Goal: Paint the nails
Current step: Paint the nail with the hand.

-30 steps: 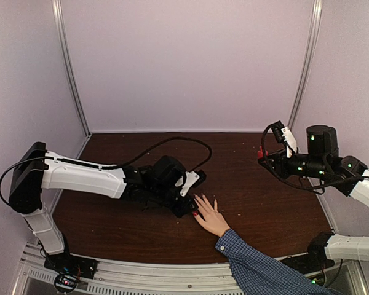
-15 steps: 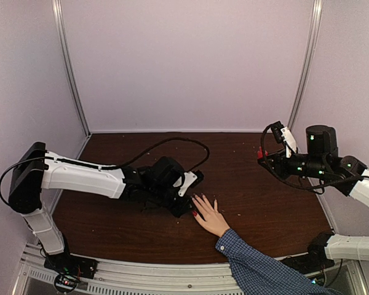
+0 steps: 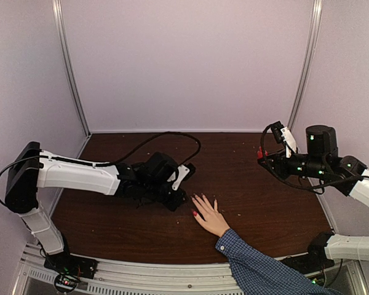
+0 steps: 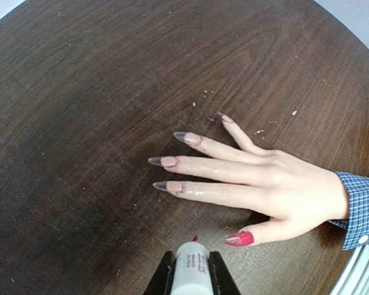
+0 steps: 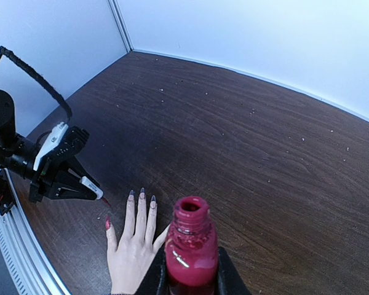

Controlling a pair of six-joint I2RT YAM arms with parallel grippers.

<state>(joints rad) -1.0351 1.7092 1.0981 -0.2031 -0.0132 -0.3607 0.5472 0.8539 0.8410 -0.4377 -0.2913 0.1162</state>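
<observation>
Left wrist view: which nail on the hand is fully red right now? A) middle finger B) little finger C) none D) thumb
D: the thumb nail is glossy red, while the four finger nails look bare pinkish with grey tips.

In the top external view you see a dark wooden table (image 3: 258, 196) across the lower frame, pale lilac walls (image 3: 190, 61) above, metal posts (image 3: 70, 61) at both sides.
</observation>
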